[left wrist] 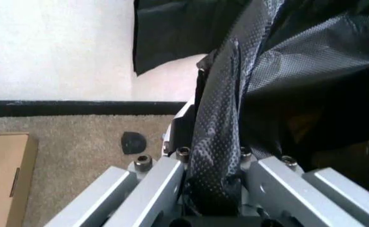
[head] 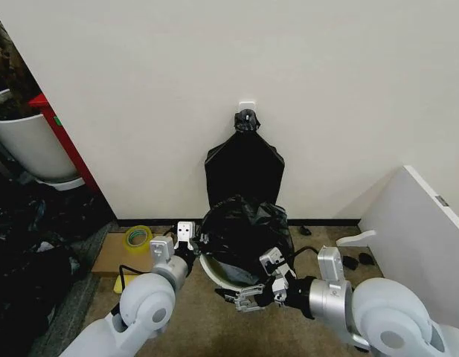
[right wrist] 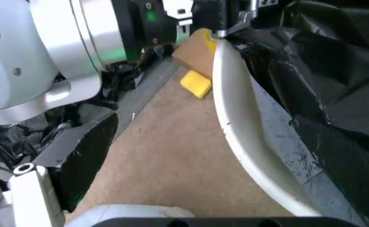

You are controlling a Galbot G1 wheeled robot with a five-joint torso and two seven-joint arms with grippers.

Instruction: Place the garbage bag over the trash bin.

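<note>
The trash bin [head: 214,272] stands on the carpet by the wall, its cream-white rim showing low at the front. The crinkled black garbage bag [head: 246,229] is heaped over its top and back. My left gripper [head: 186,238] is at the bin's left side. In the left wrist view this gripper [left wrist: 213,163] is shut on a dimpled fold of the garbage bag [left wrist: 310,61]. My right gripper [head: 248,297] is low at the bin's front, open. In the right wrist view, my left gripper is at the bin rim [right wrist: 235,118], with the bag [right wrist: 326,94] inside the rim.
Flat black bags [head: 244,167] hang from a wall hook behind the bin. To the left lie a cardboard box [head: 114,256], a yellow tape roll [head: 137,236] and a yellow sponge [right wrist: 195,83]. A white plant pot [head: 28,145] stands far left, and a white panel [head: 422,238] right.
</note>
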